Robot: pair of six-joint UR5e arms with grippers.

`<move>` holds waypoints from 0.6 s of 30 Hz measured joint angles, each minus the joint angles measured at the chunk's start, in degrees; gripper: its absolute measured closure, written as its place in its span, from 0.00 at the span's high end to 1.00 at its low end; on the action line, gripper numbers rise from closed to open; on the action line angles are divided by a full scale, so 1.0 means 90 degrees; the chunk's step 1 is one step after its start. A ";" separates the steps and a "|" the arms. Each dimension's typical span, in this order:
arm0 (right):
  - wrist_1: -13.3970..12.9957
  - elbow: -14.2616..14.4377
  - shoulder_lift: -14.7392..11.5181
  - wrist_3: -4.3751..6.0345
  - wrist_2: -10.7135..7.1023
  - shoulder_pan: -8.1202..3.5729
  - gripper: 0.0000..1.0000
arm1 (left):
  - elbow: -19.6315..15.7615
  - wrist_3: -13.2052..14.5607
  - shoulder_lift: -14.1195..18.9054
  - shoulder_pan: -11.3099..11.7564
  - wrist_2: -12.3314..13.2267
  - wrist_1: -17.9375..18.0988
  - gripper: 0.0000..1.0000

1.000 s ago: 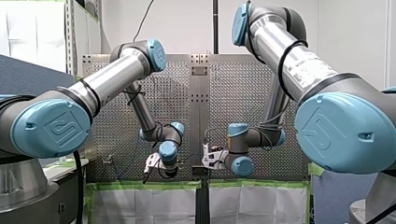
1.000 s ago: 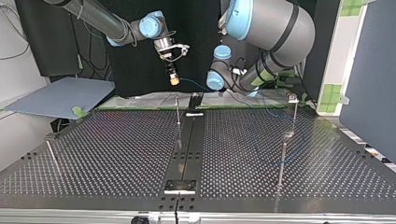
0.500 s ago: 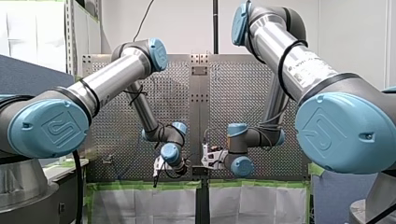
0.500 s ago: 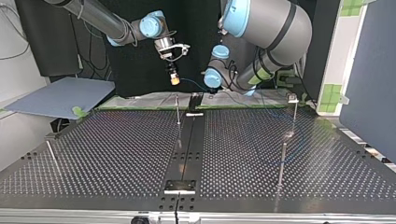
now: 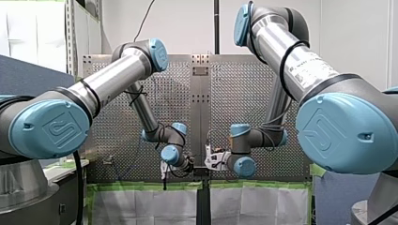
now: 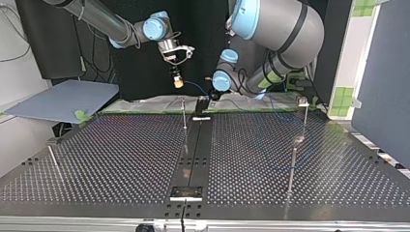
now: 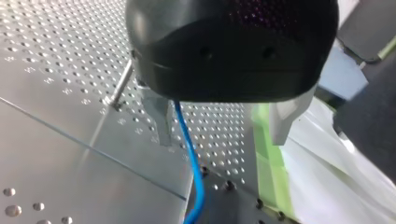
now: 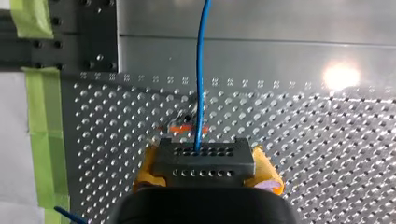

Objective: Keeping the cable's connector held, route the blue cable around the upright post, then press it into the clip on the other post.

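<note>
Right gripper (image 8: 205, 173): yellow pads clamped on the black rectangular connector block (image 8: 204, 157). The thin blue cable (image 8: 200, 93) leaves the block and runs ahead over the perforated metal table (image 8: 317, 140). Left gripper (image 7: 223, 123): metal fingers apart, with the cable passing between them, just beside one finger, ungripped. A thin upright metal post (image 7: 122, 84) stands near.

Blue cable (image 8: 201, 70), black connector (image 8: 203, 161), yellow pads (image 8: 267, 169), green tape (image 8: 39, 140)

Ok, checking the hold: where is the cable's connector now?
In the right wrist view, the connector sits between my right claw's yellow pads, with the blue cable running ahead over the perforated table.
</note>
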 joint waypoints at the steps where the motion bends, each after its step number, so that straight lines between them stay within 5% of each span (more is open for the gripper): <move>1: 0.0017 0.0000 0.0000 0.0000 0.0021 -0.0008 0.00 | 0.0000 -0.0046 0.0001 0.0007 0.0046 0.0019 1.00; 10: 0.0143 -0.0002 0.0001 -0.0004 0.0274 -0.0044 0.00 | 0.0001 -0.0521 0.0004 0.0068 0.0260 0.0051 1.00; 18: 0.0278 -0.0003 0.0004 -0.0131 0.0590 -0.0046 0.00 | 0.0001 -0.0915 0.0004 0.0113 0.0268 0.0053 1.00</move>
